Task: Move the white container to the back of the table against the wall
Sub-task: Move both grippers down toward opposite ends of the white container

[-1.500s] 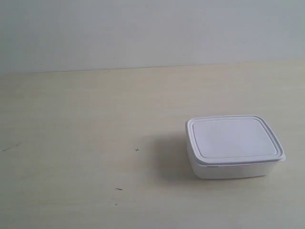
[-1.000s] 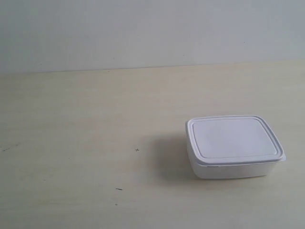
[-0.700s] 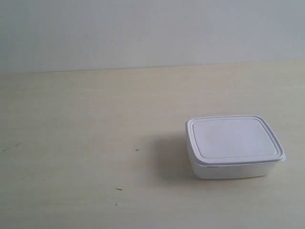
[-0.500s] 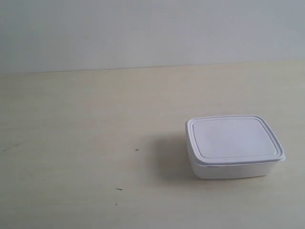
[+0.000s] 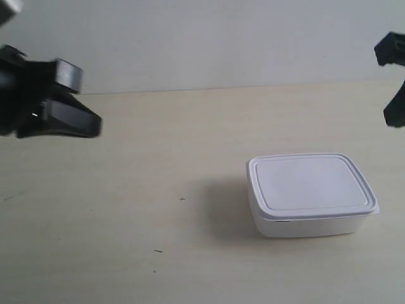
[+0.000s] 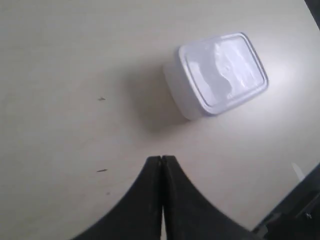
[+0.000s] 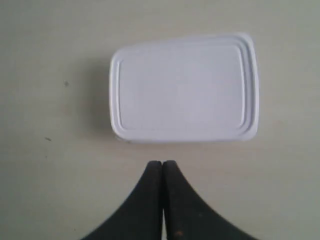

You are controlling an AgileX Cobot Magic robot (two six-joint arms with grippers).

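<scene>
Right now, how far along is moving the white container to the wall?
Done: nothing; the white container sits on the table, short of the wall. In hand: left pincer and right pincer are shut, empty, clear of it. Left: grasp or push it back.

The white container (image 5: 310,193) is plain white. The table (image 5: 126,209) is pale beige wood-grain; the wall (image 5: 209,44) is plain grey-white.

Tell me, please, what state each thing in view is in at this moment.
white container: lid on, upright on the table, well short of the wall, nothing touching it.
left hand: shut, empty, apart from the container.
right hand: shut, empty, apart from the container.
</scene>
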